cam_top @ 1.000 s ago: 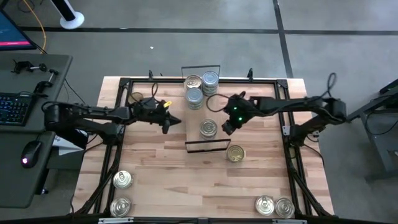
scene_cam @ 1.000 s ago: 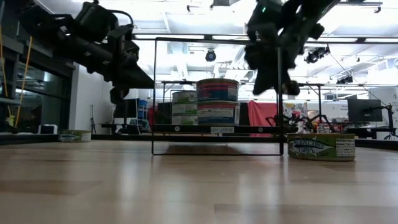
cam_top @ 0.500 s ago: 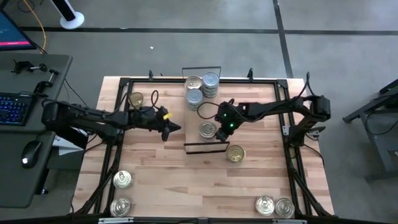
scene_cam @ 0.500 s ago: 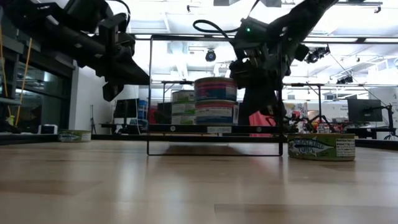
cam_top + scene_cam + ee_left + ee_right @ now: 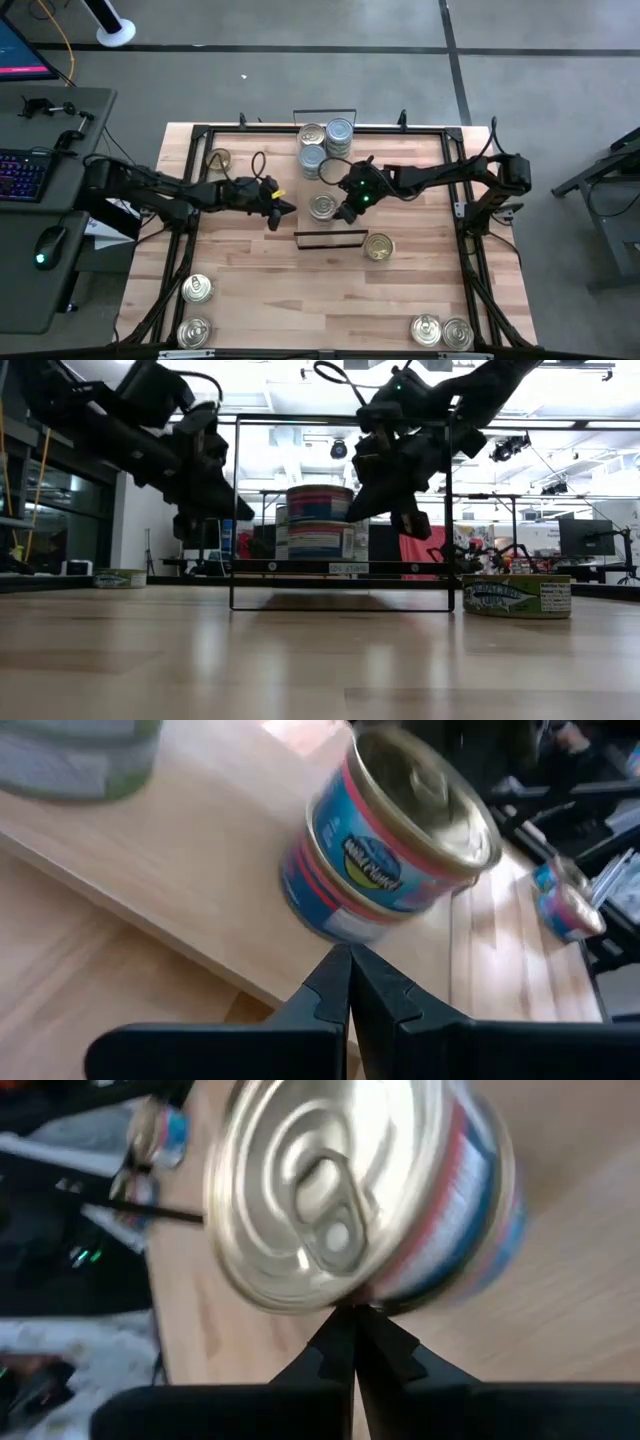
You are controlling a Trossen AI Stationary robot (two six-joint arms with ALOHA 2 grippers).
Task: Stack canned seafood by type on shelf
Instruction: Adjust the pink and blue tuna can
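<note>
Your right hand [image 5: 343, 212], fingers together, touches the blue-and-red tin [image 5: 322, 207] on the shelf [image 5: 345, 222]. Your left hand [image 5: 290, 208], also closed, sits just beside that tin's other side.

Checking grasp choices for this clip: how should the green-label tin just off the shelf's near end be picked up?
The green-label tin sits flat, lid up, apart from the shelf. Probably best from straight above, fingers across its round side wall; the low height leaves little wall for a sideways approach.
</note>
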